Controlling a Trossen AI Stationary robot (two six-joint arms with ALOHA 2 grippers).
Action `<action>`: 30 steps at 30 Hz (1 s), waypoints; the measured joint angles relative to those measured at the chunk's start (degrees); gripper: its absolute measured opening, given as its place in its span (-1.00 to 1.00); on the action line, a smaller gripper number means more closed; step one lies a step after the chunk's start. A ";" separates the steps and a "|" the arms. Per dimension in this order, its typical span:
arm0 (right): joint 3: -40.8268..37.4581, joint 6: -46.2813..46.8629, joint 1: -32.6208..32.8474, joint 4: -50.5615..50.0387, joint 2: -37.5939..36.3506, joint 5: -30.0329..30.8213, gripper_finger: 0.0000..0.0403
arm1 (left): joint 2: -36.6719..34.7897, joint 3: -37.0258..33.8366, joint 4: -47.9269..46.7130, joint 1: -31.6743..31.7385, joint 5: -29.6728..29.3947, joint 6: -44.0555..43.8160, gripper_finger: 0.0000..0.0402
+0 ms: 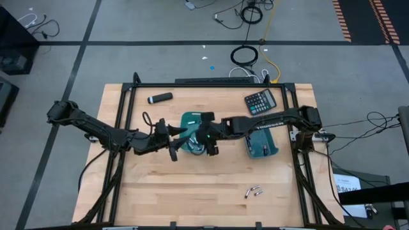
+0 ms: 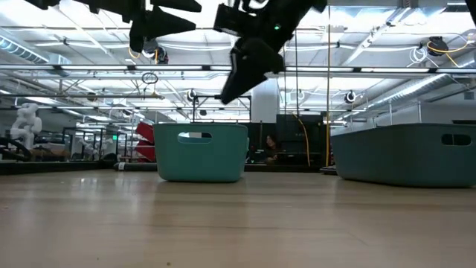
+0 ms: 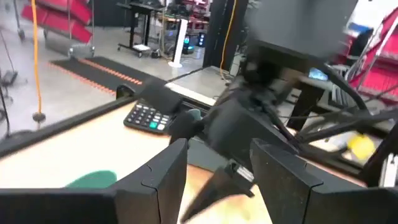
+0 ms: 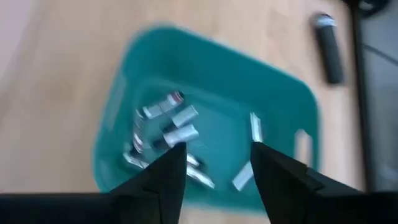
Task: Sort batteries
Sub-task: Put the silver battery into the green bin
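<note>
Two arms crowd the middle of the table (image 1: 160, 191): the right gripper (image 1: 209, 148) hangs with fingers apart above the left teal bin (image 1: 192, 121), blocking the way in from above, while the left gripper (image 1: 174, 152), also open, hovers just beside that bin. The right teal bin (image 1: 263, 142) stands near the calculator (image 1: 261, 101) at the far side. The near half of the table lies open except for a few batteries (image 1: 254, 191) at right.

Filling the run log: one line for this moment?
right hand: open over teal bin | batteries: inside bin | left hand: open beside
</note>
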 joint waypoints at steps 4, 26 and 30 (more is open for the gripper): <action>0.00 0.60 3.96 -5.62 -0.90 7.86 -0.21 | 0.02 0.02 -0.23 0.00 -2.48 -3.76 -0.07; -26.84 20.51 21.49 -6.22 -23.82 13.50 -0.23 | 0.05 0.02 -1.07 4.55 -2.41 -9.22 -0.07; -35.95 27.27 25.98 -5.05 -31.14 11.73 -0.23 | 0.07 0.29 -1.11 5.20 -0.66 -5.67 -0.07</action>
